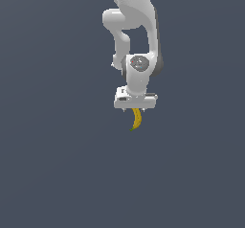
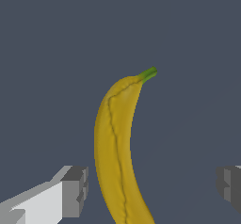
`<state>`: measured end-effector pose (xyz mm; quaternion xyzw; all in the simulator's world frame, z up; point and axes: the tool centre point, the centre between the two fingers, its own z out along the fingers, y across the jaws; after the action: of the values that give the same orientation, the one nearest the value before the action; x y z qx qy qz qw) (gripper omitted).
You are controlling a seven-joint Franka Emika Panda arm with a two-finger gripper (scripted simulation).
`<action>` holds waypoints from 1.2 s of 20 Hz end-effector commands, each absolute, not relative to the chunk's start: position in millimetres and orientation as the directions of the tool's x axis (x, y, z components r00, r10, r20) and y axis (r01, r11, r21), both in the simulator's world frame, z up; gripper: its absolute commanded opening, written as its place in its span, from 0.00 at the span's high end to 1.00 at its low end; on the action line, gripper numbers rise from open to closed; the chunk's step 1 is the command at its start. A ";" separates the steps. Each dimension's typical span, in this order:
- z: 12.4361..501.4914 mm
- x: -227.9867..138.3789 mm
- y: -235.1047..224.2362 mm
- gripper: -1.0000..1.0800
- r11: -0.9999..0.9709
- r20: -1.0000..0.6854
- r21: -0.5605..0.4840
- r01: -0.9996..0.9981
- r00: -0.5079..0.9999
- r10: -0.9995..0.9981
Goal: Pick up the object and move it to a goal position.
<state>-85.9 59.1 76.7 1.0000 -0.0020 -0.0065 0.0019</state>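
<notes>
Banana (image 2: 115, 148) fills the middle of the wrist view, a curved yellow fruit with a green tip and a thin dark seam running along its skin. It lies on a plain dark grey floor (image 1: 57, 174) between the 2 fingers of the claw (image 2: 151, 188), nearer to the white and grey finger (image 2: 73, 190) than to the grey one at the far edge of the frame. A gap of floor shows on each side of the fruit, so the claw stands wide and holds nothing. In the exterior view the white arm (image 1: 136, 35) comes down from the top of the frame, with the claw (image 1: 136, 108) pointing straight down. The banana (image 1: 137, 119) shows just below the claw's white body, its green tip at the low end, curling toward the exterior view's left.
</notes>
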 end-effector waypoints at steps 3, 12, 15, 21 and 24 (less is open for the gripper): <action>70.5 -95.0 69.3 0.04 -1.000 -0.003 0.001 0.000 1.000 0.000; 64.4 -97.0 71.5 0.04 -1.000 -0.002 0.000 0.001 1.000 0.001; 54.9 -97.6 71.6 0.04 -1.000 -0.001 0.000 0.001 1.000 0.001; 28.0 -98.5 71.9 0.04 -1.000 0.000 0.000 0.001 1.000 0.001; 20.8 -98.2 72.1 0.04 -1.000 0.000 0.000 0.001 1.000 0.001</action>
<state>-98.7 72.0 24.5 1.0000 0.0005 -0.0008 0.0001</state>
